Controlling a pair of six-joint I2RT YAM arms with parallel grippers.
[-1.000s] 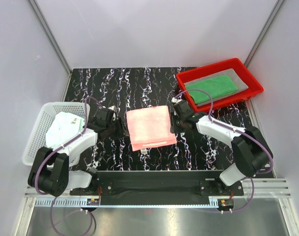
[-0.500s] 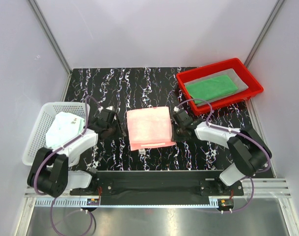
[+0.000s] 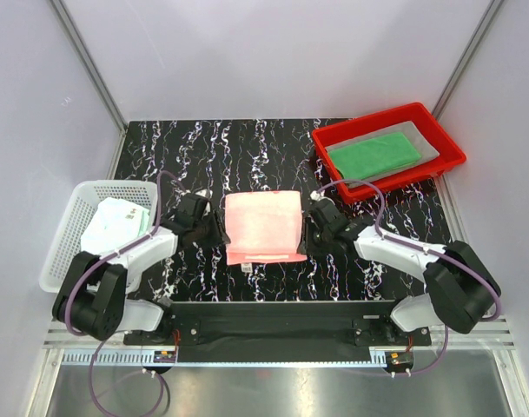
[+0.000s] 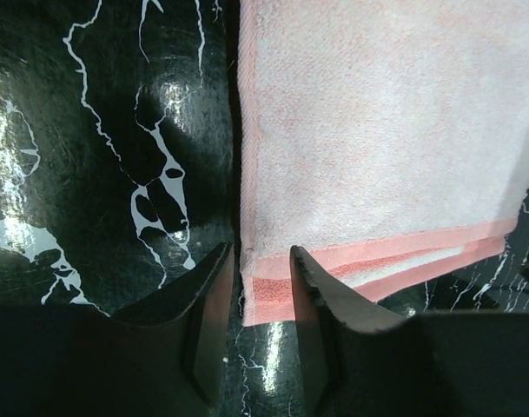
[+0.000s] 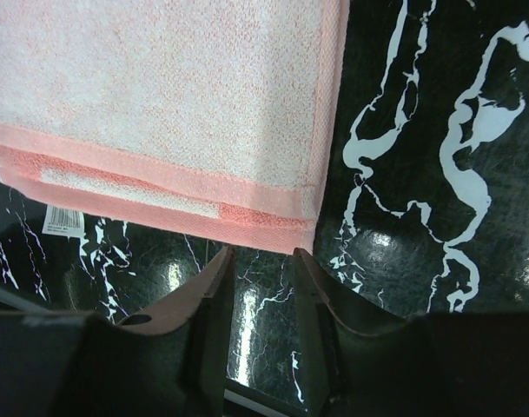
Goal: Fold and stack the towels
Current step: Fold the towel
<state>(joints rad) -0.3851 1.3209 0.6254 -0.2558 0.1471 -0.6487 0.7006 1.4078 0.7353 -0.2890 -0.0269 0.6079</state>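
The pink towel (image 3: 264,227) lay folded at the middle of the table (image 3: 247,148); the left gripper (image 4: 259,271) stood parted at its near left corner, holding nothing; the right gripper (image 5: 261,268) stood parted just off its near right corner, likewise empty. The green towel (image 3: 373,156) sat folded on a grey one (image 3: 425,143) in the red tray (image 3: 451,161) at far right; a pale towel (image 3: 112,228) waited unfolded in the white basket (image 3: 56,261) at left. Roughly halfway, I judged: the pink towel looked to need another fold and stacking; the pale one remained entirely.
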